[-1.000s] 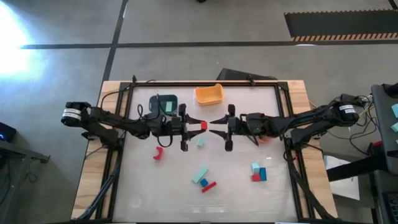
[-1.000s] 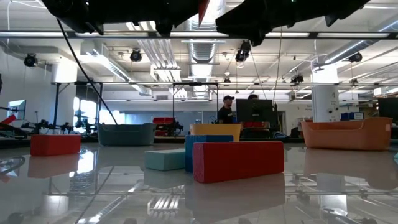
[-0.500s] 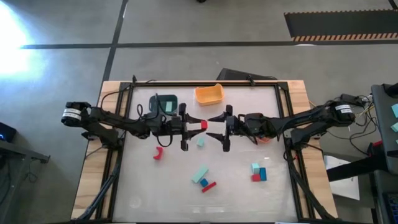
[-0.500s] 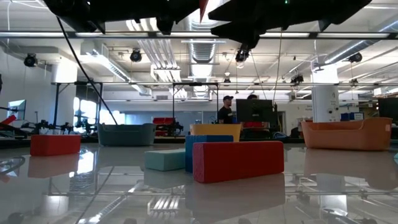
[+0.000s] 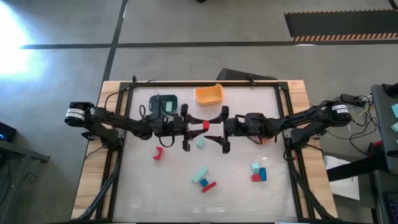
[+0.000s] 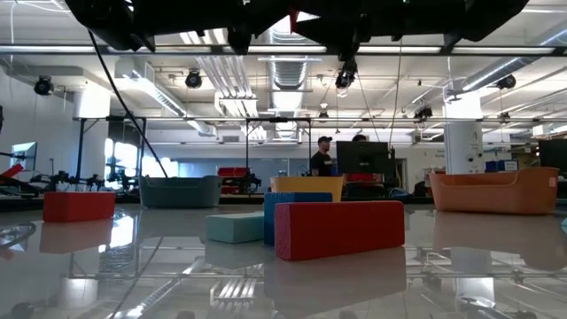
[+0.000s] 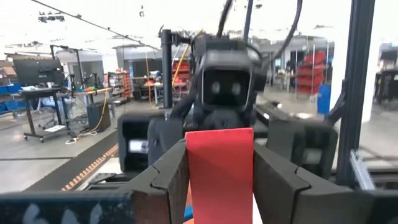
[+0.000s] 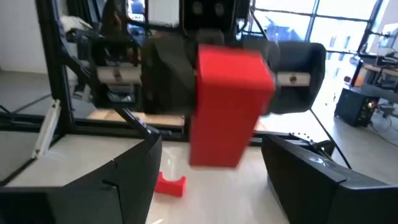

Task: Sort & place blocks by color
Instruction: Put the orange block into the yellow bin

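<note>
Right gripper [image 5: 219, 130] is open around left gripper's [image 5: 198, 127] red block [image 5: 204, 126].

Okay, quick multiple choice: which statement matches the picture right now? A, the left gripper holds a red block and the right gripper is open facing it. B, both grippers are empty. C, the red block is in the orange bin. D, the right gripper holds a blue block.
A: the left gripper is shut on the red block, and the right gripper faces it with open jaws.

No readable text, labels, brands or numbers anywhere except white characters on left gripper, none on blocks, bins or room beyond
</note>
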Action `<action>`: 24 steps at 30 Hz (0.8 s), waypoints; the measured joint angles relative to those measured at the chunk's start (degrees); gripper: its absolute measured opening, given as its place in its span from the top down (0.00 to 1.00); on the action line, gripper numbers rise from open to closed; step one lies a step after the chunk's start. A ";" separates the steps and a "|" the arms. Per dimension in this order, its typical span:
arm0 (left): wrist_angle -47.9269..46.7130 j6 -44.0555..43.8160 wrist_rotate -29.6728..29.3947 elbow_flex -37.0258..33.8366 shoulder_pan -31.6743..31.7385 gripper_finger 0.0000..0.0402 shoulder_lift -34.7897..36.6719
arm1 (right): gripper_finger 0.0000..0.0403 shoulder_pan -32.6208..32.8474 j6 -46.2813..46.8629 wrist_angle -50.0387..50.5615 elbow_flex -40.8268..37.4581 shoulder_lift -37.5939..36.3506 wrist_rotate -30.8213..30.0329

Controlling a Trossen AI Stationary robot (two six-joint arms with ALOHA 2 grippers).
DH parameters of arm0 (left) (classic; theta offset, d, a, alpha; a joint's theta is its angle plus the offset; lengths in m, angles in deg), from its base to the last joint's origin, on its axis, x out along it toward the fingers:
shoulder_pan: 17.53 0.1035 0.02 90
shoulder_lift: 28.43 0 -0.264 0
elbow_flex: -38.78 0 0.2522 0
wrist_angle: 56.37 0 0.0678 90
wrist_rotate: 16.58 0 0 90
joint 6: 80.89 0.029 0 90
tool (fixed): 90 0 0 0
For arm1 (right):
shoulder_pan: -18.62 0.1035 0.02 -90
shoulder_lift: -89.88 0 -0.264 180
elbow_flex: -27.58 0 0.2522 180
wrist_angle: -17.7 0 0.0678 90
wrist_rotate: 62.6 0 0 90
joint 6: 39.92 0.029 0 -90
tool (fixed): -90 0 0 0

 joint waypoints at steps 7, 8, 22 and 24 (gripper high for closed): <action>0.48 -1.47 0.02 -0.30 0.00 0.69 0.00 | 0.45 -0.28 -1.60 0.11 0.27 0.04 -0.06; 0.48 -1.47 0.02 -0.28 0.00 0.69 0.02 | 0.47 -0.32 -1.72 0.13 0.51 0.04 -0.04; 0.30 -3.87 0.21 -0.27 0.10 0.65 -0.28 | 0.70 -0.33 -3.11 0.59 1.44 0.30 -0.06; -0.20 -4.49 0.00 -0.22 0.13 0.60 -0.28 | 0.70 -0.34 -3.24 0.83 1.44 0.30 -0.42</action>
